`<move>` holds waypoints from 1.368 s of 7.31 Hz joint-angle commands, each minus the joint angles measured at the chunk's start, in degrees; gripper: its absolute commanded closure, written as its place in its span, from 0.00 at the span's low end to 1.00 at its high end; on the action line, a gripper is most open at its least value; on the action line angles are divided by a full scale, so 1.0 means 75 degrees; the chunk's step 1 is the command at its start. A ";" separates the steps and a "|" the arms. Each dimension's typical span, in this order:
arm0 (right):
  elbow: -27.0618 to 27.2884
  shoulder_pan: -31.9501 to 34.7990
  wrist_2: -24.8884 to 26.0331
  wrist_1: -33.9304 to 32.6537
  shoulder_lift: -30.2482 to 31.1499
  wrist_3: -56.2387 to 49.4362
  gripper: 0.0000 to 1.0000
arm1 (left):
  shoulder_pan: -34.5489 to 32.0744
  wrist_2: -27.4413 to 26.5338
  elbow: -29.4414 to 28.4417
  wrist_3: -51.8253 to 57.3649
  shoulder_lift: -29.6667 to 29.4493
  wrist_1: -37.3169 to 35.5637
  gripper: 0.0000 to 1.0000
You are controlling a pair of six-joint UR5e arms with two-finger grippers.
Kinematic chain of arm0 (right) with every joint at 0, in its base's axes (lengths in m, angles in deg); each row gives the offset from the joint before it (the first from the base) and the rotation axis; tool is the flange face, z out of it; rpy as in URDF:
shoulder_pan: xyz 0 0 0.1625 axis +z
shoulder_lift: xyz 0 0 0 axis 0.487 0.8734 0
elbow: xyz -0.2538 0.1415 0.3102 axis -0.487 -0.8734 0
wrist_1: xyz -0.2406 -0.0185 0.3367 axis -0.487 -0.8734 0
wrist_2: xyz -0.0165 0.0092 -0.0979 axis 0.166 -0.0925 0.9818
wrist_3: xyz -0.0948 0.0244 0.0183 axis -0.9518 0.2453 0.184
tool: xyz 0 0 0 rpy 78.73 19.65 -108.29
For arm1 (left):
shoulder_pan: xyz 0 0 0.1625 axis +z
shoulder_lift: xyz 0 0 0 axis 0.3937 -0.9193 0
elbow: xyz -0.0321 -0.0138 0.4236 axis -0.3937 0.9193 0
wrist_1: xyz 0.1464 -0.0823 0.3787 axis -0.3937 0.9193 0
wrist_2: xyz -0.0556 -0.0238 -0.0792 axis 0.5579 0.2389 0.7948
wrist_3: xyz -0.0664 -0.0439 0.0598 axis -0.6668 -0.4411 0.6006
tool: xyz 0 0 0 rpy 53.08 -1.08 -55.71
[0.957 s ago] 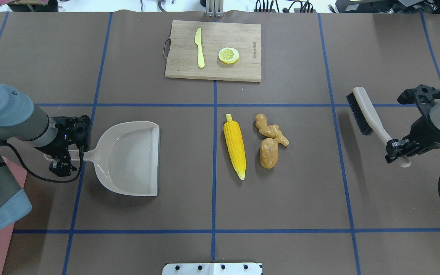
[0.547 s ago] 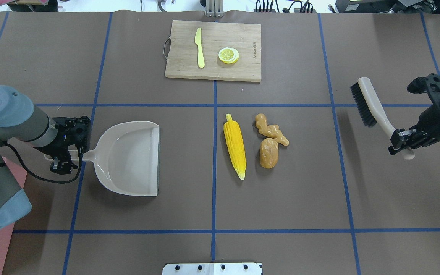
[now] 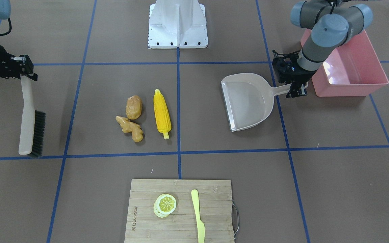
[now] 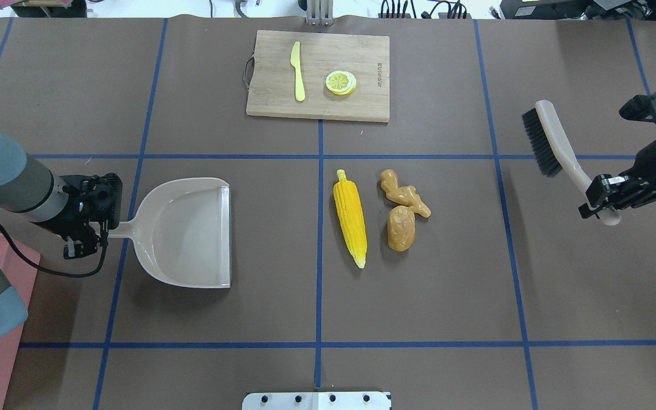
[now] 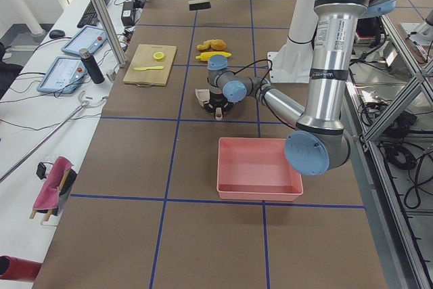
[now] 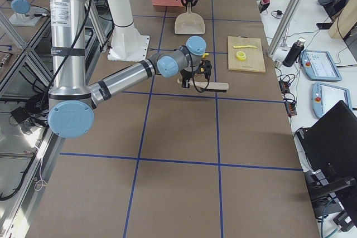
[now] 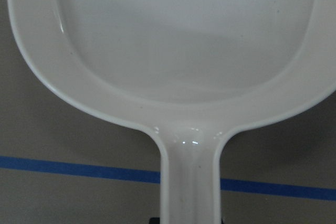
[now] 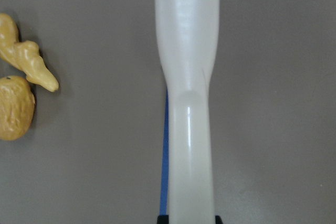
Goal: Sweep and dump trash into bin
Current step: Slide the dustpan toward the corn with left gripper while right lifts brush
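Bin [image 3: 349, 88] nearest, by my left side, well apart from trash. Left tool [image 4: 102, 229] clamped on dustpan [image 4: 185, 233] handle, mouth facing pile. Right tool [image 4: 597, 199] clamped on brush [image 4: 553, 142] handle, bristles look clear of worktop [image 4: 419, 296]. Middle: corn [image 4: 350, 219], potato [image 4: 401, 229] tight beside ginger [image 4: 403, 193]. I reckon light, hard, slick toys; corn may roll, so push broadside, no pinching. Front view shows whole bin; overhead only pink corner. Right wrist view catches ginger, potato, no corn.
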 commanded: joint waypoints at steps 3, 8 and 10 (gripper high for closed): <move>-0.0397 0.0274 -0.0086 0.0677 -0.0323 -0.0011 1.00 | 0.0031 -0.0036 -0.0744 0.0012 -0.2443 -0.1737 1.00; -0.0668 -0.0202 -0.1424 0.2352 0.0475 0.1084 1.00 | 0.0626 -0.0024 -0.1567 -0.0116 -0.3374 -0.1621 1.00; -0.0750 -0.1396 -0.0525 0.4060 0.0370 0.3086 1.00 | 0.0850 -0.0059 -0.1803 -0.0653 -0.3702 -0.1597 1.00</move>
